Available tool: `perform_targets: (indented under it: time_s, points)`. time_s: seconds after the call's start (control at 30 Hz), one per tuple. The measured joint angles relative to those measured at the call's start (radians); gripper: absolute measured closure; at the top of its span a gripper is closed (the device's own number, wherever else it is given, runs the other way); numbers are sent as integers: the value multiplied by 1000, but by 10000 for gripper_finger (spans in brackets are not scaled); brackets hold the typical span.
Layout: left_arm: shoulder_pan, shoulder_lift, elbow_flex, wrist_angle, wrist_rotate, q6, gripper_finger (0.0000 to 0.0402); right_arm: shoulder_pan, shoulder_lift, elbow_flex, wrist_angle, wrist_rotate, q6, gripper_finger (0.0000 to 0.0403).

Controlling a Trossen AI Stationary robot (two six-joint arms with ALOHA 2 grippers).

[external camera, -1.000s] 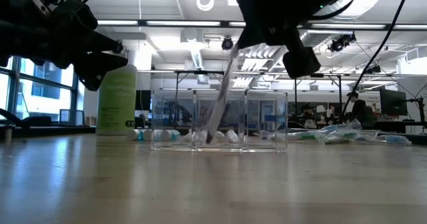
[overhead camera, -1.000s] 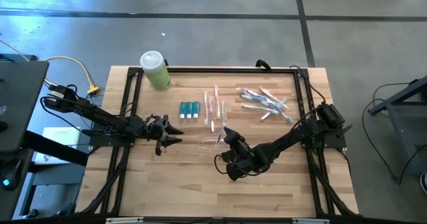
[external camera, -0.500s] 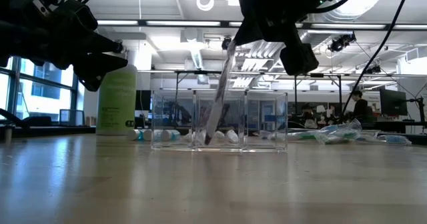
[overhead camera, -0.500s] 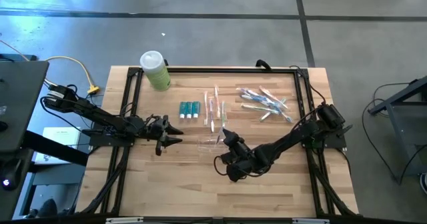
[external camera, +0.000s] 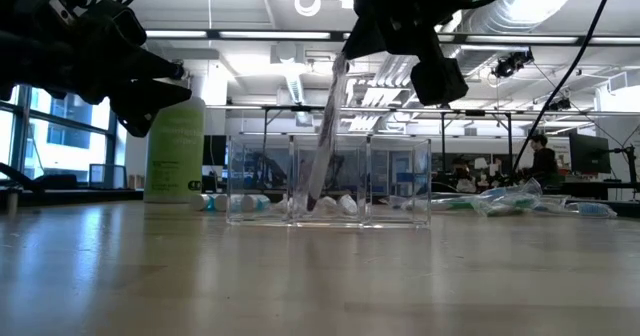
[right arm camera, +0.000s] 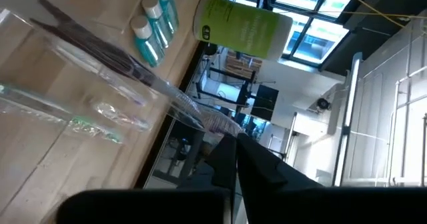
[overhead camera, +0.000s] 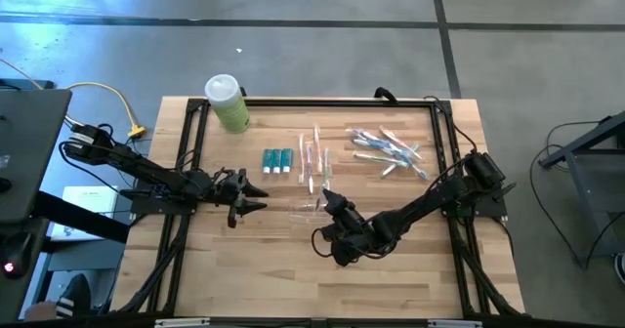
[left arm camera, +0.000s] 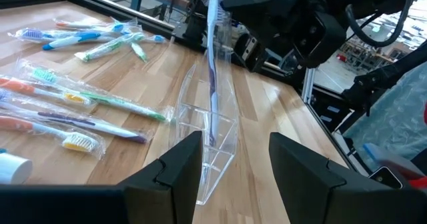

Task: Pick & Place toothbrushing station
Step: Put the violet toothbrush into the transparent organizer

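Note:
A clear three-compartment holder (external camera: 330, 181) (overhead camera: 307, 209) stands mid-table. A wrapped toothbrush (external camera: 325, 136) (left arm camera: 212, 71) leans steeply in its middle compartment. My right gripper (overhead camera: 327, 199) (right arm camera: 233, 154) is shut on the toothbrush's upper end, above the holder. My left gripper (overhead camera: 256, 193) (left arm camera: 230, 164) hovers open, pointing level at the holder from the table's left, and touches nothing. More wrapped toothbrushes (overhead camera: 312, 157) lie just beyond the holder, and a loose pile of them (overhead camera: 389, 150) lies at the far right. My right gripper pinches the wrapped toothbrush's upper end (right arm camera: 212, 125) between its two fingers. The fingers come from the table's right and near side, close to level. The toothbrush hangs tilted below them, its lower end (external camera: 313, 204) down inside the holder's middle compartment.
A green bottle (overhead camera: 227, 103) (right arm camera: 240, 27) stands at the far left corner. Three small blue tubes (overhead camera: 277, 159) lie on the table between the bottle and the holder. A black frame (overhead camera: 190, 143) runs along the table's edges. Bare wood spreads in front of the holder.
My right gripper has shifted slightly toward the table's left and turned at the wrist. The toothbrush has tipped more upright: its upper end has moved left and up, while its lower end has stayed in the middle compartment.

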State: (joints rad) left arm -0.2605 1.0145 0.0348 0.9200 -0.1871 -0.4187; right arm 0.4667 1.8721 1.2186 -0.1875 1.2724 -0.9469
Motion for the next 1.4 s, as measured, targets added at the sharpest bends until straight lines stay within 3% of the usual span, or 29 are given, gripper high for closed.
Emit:
perform_targets:
  time_s: [0.23, 0.5, 0.8, 1.4]
  points:
    - [0, 0, 0, -7, 0, 0, 231, -3, 0, 0, 2, 5, 8, 399]
    - [0, 0, 0, -8, 0, 0, 231, 6, -6, 0, 3, 110, -56, 399]
    - [0, 0, 0, -7, 0, 0, 231, 19, -44, 8, 49, 151, -105, 395]
    - [0, 0, 0, 2, 0, 0, 231, -36, -84, 77, 51, 5, -187, 395]
